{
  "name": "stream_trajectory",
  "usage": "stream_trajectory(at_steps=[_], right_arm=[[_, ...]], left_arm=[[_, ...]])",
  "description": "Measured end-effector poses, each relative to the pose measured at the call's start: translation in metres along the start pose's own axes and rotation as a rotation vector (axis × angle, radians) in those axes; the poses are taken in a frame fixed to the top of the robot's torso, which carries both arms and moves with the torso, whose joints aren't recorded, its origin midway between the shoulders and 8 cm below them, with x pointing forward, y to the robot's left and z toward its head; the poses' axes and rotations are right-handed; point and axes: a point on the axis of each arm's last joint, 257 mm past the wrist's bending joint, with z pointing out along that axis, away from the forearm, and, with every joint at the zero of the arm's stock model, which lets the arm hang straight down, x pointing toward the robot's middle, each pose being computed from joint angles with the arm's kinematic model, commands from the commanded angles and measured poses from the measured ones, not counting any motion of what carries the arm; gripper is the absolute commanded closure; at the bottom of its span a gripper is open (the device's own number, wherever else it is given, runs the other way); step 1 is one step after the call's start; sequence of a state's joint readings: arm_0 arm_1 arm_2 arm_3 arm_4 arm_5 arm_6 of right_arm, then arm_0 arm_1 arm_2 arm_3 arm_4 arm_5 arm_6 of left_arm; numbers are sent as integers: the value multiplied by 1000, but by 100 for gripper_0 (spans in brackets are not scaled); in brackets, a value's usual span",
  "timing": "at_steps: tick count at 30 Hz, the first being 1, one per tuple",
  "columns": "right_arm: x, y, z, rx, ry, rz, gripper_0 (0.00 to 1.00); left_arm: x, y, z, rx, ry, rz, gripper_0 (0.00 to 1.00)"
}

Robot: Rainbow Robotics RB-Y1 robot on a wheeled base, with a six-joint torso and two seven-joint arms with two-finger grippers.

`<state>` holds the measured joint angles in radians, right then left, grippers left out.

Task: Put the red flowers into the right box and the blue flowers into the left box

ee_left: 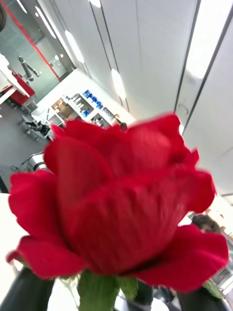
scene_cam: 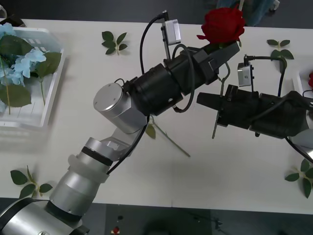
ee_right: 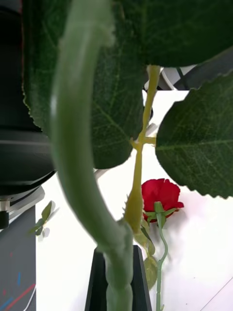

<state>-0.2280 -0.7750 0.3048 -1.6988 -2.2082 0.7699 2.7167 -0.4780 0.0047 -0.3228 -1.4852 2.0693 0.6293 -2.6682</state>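
Note:
A red rose (scene_cam: 223, 23) is held high over the middle of the table, its stem (scene_cam: 216, 115) hanging down. My left gripper (scene_cam: 226, 50) sits right under the bloom (ee_left: 121, 199), its black fingers (ee_left: 26, 291) spread apart on either side of the flower's base. My right gripper (scene_cam: 208, 103) is lower, shut on the stem (ee_right: 77, 146). Another red rose (ee_right: 162, 193) lies on a white surface farther off, and its bloom is hidden under my left arm in the front view. Blue flowers (scene_cam: 22, 63) lie in the left box (scene_cam: 49, 105).
Loose green leaf sprigs lie at the back (scene_cam: 115, 42), back right (scene_cam: 279, 49), front left (scene_cam: 28, 180) and front right (scene_cam: 303, 177). A thin green stem (scene_cam: 171, 141) lies on the table under my left arm.

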Motion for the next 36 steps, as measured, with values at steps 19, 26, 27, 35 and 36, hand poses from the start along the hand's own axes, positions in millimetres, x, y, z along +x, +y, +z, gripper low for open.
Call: stream_trajectory(at_steps=[19, 26, 27, 35, 36], right_arm=[[-28, -95, -173, 270, 228, 68, 100], [-13, -154, -307, 550, 395, 207, 100], [-10, -158, -323, 593, 409, 245, 100], [23, -182, -446, 896, 534, 342, 100], [27, -185, -460, 935, 559, 337, 100]], left_arm=[[-44, 92, -193, -176, 307, 279, 31], [-59, 111, -271, -376, 520, -153, 31], [-58, 112, -279, -417, 553, -221, 31], [-55, 142, -293, -817, 641, -487, 30], [-53, 149, -294, -889, 641, -470, 30]])
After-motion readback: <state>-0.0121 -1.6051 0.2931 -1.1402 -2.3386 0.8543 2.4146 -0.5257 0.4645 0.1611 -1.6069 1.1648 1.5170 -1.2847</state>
